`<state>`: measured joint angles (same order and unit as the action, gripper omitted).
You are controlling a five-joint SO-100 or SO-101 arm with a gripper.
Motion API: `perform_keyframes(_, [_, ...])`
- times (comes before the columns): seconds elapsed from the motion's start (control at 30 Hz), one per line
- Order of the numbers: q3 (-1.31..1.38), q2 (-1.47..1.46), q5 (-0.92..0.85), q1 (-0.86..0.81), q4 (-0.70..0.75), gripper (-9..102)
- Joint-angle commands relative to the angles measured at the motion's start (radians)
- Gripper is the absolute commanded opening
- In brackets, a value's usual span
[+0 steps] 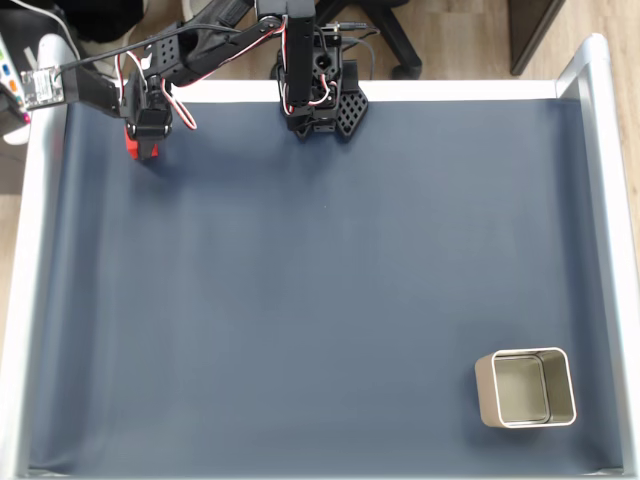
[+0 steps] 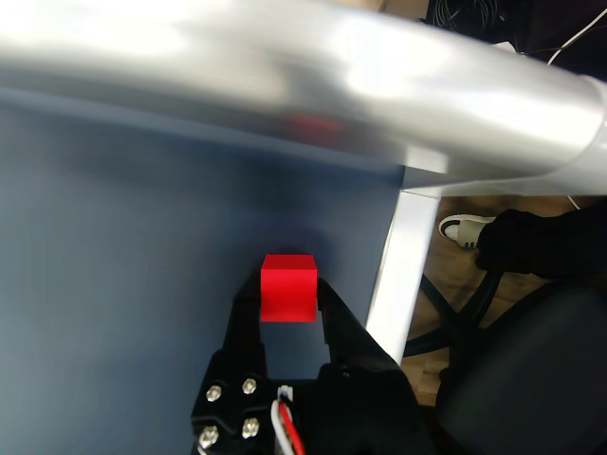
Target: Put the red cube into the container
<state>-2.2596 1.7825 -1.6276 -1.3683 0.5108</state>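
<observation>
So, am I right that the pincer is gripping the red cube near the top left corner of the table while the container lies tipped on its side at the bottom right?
Not quite: in the fixed view the container stands upright, open side up. The rest holds: the pincer grips the red cube near the top left corner.

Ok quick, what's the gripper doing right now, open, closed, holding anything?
Gripper: closed on the red cube, one finger on each side of it.
</observation>
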Motion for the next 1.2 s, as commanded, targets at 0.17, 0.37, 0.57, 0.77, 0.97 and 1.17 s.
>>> perform_keyframes(0.17, [0.0,0.029,0.012,0.017,-0.014,0])
perform_keyframes(0.37, [-0.003,0.08,0.06,0.098,-0.006,0])
perform_keyframes(0.57, [0.002,0.181,0.078,0.307,-0.003,0])
perform_keyframes(0.77, [0.006,0.279,0.101,0.561,0.028,0])
perform_keyframes(0.97, [0.035,0.339,0.143,0.839,0.083,0])
perform_keyframes(1.17, [0.114,0.348,0.196,1.118,0.094,0])
